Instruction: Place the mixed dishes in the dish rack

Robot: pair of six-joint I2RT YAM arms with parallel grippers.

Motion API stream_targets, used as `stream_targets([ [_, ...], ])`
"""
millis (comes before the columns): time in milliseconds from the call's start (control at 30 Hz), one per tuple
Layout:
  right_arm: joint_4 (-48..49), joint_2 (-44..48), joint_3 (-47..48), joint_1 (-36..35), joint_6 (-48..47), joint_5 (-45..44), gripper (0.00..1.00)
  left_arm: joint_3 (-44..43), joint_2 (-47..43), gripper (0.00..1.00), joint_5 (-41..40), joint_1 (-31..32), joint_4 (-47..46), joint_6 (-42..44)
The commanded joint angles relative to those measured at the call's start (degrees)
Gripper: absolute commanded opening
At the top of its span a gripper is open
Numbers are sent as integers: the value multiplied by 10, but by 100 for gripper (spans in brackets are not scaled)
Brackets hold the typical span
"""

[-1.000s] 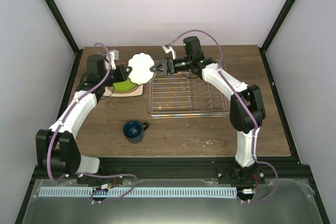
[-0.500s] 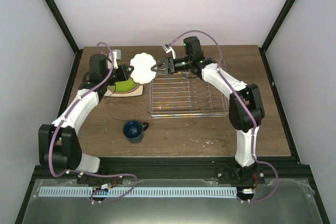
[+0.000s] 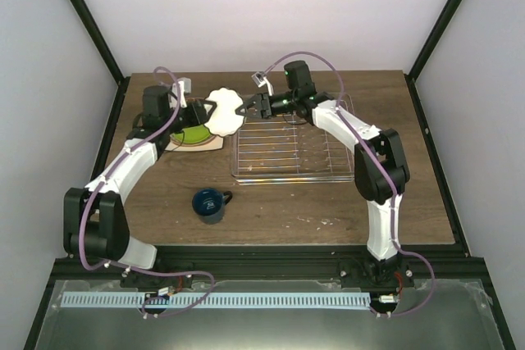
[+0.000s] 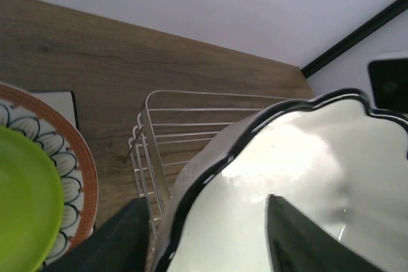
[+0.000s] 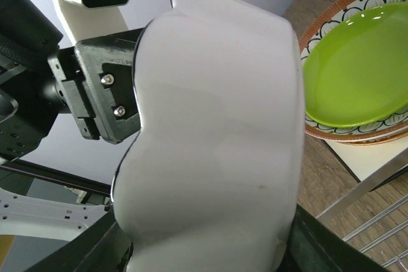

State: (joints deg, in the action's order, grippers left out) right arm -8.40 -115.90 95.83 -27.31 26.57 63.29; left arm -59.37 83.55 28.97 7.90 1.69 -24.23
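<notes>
The white scalloped bowl (image 3: 223, 111) hangs in the air on its side, above the table by the dish rack's (image 3: 295, 153) left end. My left gripper (image 3: 205, 112) is opening around its black-edged rim (image 4: 299, 176), one finger inside and one outside. My right gripper (image 3: 246, 106) has closed on the bowl, with its fingers straddling the bowl's outer wall (image 5: 217, 144). The lime-green plate (image 3: 193, 133) lies on the beige floral plate (image 4: 70, 157), which lies on the white square plate (image 3: 215, 143), left of the rack. The dark blue mug (image 3: 210, 204) stands upright nearer the front.
The rack is a low silver wire grid right of centre, and its left corner shows in the left wrist view (image 4: 159, 132). The plate stack lies to the right of the bowl in the right wrist view (image 5: 357, 68). Black frame posts stand at the table's far corners.
The left arm has shifted the bowl slightly toward the rack. The right gripper has closed its fingers on the bowl.
</notes>
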Motion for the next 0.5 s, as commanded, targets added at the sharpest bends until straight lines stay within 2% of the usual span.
stream_targets([
  [0,23,3,15,-8,-16,13,31,1,-3,56,12,3,-31,-3],
  [133,13,2,19,-6,-25,0,29,3,-4,87,6,2,-24,-4],
  [200,-2,2,26,-5,-36,-6,29,4,-5,99,2,1,-18,-2],
  [467,-67,21,36,2,-88,-67,28,-2,-27,100,-32,-42,35,15],
])
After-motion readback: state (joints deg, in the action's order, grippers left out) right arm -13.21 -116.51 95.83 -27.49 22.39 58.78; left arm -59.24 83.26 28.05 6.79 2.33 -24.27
